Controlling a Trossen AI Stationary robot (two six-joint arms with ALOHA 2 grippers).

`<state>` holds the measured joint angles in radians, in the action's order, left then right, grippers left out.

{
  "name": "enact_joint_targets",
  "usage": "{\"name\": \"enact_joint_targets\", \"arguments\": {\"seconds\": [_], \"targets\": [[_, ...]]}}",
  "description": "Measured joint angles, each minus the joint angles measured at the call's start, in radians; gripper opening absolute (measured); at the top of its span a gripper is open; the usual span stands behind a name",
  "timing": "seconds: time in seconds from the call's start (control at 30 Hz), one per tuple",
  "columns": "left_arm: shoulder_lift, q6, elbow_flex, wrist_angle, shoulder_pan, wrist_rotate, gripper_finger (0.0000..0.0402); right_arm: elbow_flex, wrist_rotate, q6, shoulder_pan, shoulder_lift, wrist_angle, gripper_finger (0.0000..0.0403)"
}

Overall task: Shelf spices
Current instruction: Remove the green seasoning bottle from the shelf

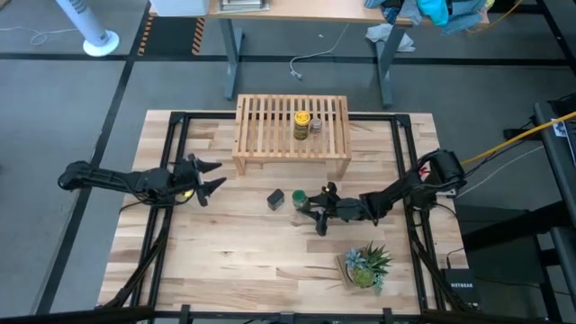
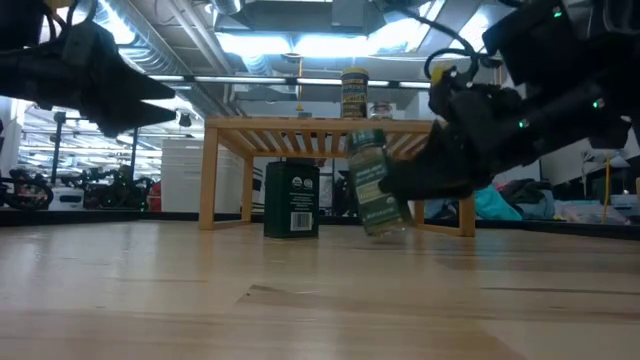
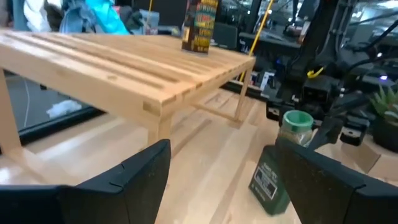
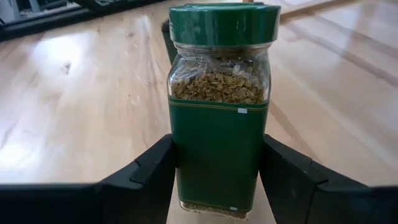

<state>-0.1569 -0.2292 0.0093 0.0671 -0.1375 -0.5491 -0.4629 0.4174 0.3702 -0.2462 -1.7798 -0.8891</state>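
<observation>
Counting four containers: two up, two to go. Already standing on the slatted top of the low light-wood shelf (image 1: pixel 292 131): yellow-lidded jar with a yellow-and-red label (image 1: pixel 301 124), and touching it, tiny grey-topped clear jar (image 1: pixel 316 126). Left on the butcher-block tabletop (image 1: pixel 225 261), just in front of the shelf: small dark green rectangular tin with a white label (image 2: pixel 291 199), upright, untouched. Beside the tin, square glass jar with a green lid and green label (image 4: pixel 221 109), clamped between the fingers of the right gripper (image 1: pixel 314 211); tilted, base apparently just clear of the wood in the low view, so judged mid-lift, not yet shelved. Left gripper (image 1: pixel 210 176) off by the shelf's left end, jaws spread wide, empty. Small potted green plant (image 1: pixel 364 264) at the near edge, not part of the job. Remaining, by judgement: green-lidded jar, then the tin.
</observation>
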Motion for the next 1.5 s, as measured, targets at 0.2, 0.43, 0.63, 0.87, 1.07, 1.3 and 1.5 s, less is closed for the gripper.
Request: {"name": "enact_joint_targets", "arguments": {"seconds": [0.2, 0.43, 0.63, 0.87, 1.07, 1.3, 1.5], "targets": [[-0.08, -0.048, 0.0, 0.0, 0.0, 0.0, 0.0279, -0.002, 0.029, -0.004, 0.0, -0.039, -0.019, 0.0214], [-0.152, -0.089, 0.0, 0.0, 0.0, 0.0, 0.0279, -0.004, 0.037, -0.003, -0.002, -0.05, -0.018, 0.0213], [-0.186, -0.115, 0.0, 0.0, 0.0, 0.0, 0.0279, -0.001, 0.029, 0.0, -0.002, -0.054, 0.016, 0.0243], [-0.191, -0.115, 0.0, 0.0, 0.0, -0.002, 0.0279, 0.001, 0.008, 0.0, -0.001, -0.057, 0.042, 0.0259], [-0.191, -0.22, 0.0, 0.0, 0.0, -0.001, 0.0279, 0.001, 0.008, 0.0, -0.002, -0.055, 0.038, 0.026], [-0.2, -0.28, 0.0, -0.002, 0.0, 0.062, 0.0279, 0.001, 0.018, -0.011, -0.002, -0.055, 0.034, 0.0256], [-0.296, -0.34, 0.0, -0.004, 0.0, 0.09, 0.0279, 0.0, 0.053, -0.012, -0.002, -0.055, 0.033, 0.0253]]}}
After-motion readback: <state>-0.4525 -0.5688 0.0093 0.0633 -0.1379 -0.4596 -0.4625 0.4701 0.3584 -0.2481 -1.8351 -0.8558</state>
